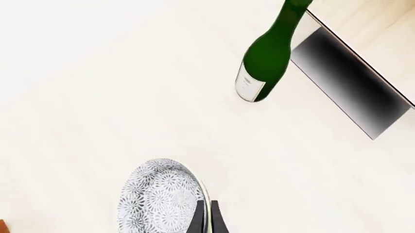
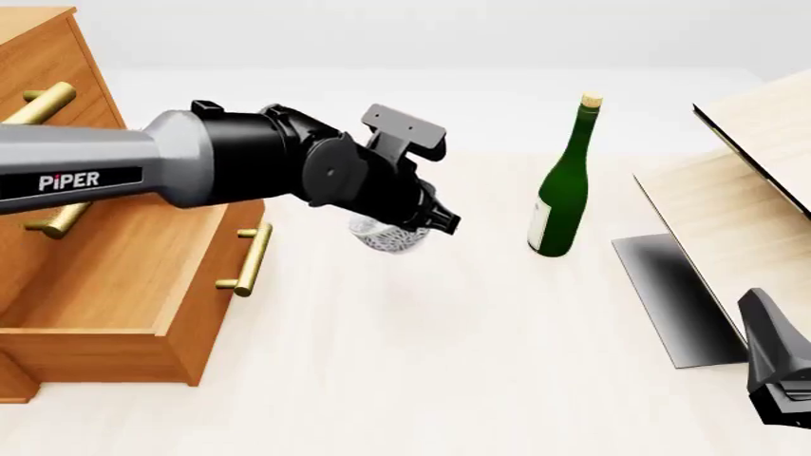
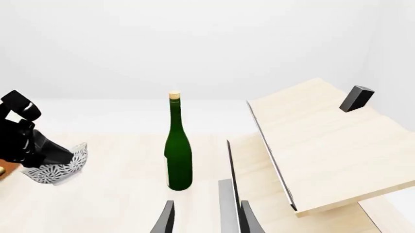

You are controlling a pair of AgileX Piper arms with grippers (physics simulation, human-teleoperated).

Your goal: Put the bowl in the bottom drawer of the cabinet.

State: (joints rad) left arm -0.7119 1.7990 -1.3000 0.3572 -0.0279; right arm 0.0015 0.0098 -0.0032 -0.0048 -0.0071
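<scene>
A: Where was the bowl (image 2: 390, 235)?

B: It hung in the air above the table (image 2: 419, 361), tilted, with the left gripper (image 2: 438, 220) clamped on its rim. It was white with a fine grey-blue pattern. It sat just to the right of the bottom drawer (image 2: 140, 285), not over it.

A: Was that drawer open?

B: Yes. It stood pulled out from the orange-brown cabinet (image 2: 51, 123), brass handle (image 2: 249, 258) facing right.

A: And the right gripper (image 3: 202, 219)?

B: It was low at the near right edge of the table, fingers apart, holding nothing.

A: Anything else on the table?

B: A green bottle (image 2: 564, 185) stood upright right of the bowl, beside a pale wooden stand (image 2: 761, 190) with a dark panel (image 2: 671, 294).
</scene>
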